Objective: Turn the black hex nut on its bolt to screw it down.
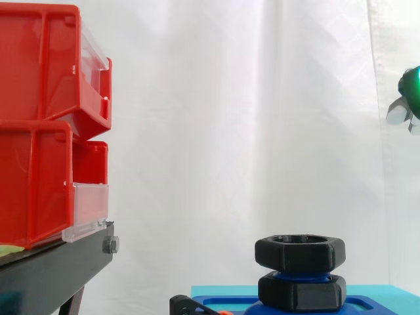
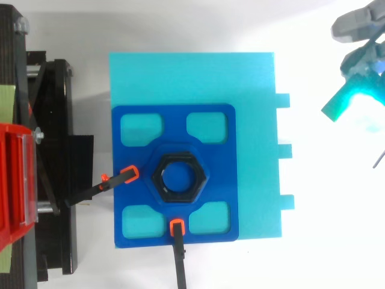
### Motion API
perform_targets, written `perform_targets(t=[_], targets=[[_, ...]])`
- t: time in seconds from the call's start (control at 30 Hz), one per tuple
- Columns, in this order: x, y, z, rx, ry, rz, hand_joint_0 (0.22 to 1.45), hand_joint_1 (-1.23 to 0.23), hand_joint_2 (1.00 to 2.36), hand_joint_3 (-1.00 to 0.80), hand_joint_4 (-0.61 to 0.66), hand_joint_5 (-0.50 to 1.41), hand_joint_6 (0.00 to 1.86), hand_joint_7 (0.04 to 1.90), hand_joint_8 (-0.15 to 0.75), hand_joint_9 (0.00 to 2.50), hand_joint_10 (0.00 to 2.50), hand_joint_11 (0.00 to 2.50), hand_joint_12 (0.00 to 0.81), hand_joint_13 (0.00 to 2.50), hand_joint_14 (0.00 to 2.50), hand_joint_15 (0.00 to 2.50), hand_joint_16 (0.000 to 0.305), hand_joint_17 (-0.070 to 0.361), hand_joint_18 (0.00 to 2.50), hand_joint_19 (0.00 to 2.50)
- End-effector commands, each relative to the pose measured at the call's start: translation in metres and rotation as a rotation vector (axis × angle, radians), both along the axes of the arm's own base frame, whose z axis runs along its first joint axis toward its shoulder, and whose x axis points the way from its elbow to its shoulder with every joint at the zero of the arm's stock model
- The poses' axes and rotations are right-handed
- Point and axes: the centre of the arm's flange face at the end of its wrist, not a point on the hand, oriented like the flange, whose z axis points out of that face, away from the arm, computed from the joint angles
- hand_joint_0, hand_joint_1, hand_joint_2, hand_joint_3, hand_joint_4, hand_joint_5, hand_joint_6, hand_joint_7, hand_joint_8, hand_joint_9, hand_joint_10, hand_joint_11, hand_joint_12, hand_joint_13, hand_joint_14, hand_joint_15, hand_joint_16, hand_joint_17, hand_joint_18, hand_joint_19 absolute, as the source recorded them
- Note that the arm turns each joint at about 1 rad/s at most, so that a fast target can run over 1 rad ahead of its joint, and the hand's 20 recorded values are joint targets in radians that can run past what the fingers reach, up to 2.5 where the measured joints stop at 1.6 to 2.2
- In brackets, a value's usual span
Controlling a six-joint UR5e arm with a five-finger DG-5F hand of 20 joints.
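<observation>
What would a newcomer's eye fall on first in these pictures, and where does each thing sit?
The red bins stacked at the side view's left stand out most. Next comes the black nut on its blue bolt, in the middle of a blue plate on a turquoise block. The robot hand glows green at the right edge, clear of the nut.

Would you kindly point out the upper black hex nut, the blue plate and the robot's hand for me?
upper black hex nut (image 1: 300, 254): side view, on its front face.
blue plate (image 2: 174, 123): top view, on the bare strip between its two upper cutouts.
hand (image 2: 344, 96): top view, on a glowing cyan fingertip pad.
</observation>
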Motion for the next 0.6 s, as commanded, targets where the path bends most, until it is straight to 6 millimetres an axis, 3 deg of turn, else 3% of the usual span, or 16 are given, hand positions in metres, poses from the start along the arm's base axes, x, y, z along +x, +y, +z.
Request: perform_targets(t=[0.0, 0.3, 0.4, 0.57], targets=[[0.001, 0.002, 0.001, -0.002, -0.007, 0.003, 0.55, -0.54, 1.0, -0.5, 0.25, -0.2, 0.5, 0.71, 0.294, 0.6, 0.0, 0.08, 0.342, 0.36, 0.0, 0.0, 0.049, 0.11, 0.48, 0.25], [0.026, 0.013, 0.0, 0.073, -0.07, -0.102, 0.55, -0.54, 1.0, -0.5, 0.25, -0.2, 0.5, 0.71, 0.295, 0.6, 0.0, 0.08, 0.343, 0.36, 0.0, 0.0, 0.049, 0.11, 0.48, 0.26], [0.041, 0.05, 0.004, 0.09, -0.111, -0.086, 0.55, -0.54, 1.0, -0.5, 0.25, -0.2, 0.5, 0.71, 0.296, 0.6, 0.0, 0.09, 0.343, 0.36, 0.0, 0.0, 0.049, 0.11, 0.48, 0.26], [0.048, 0.068, 0.005, 0.063, -0.132, -0.134, 0.55, -0.54, 1.0, -0.5, 0.25, -0.2, 0.5, 0.71, 0.295, 0.6, 0.0, 0.09, 0.343, 0.36, 0.0, 0.0, 0.049, 0.11, 0.48, 0.26]])
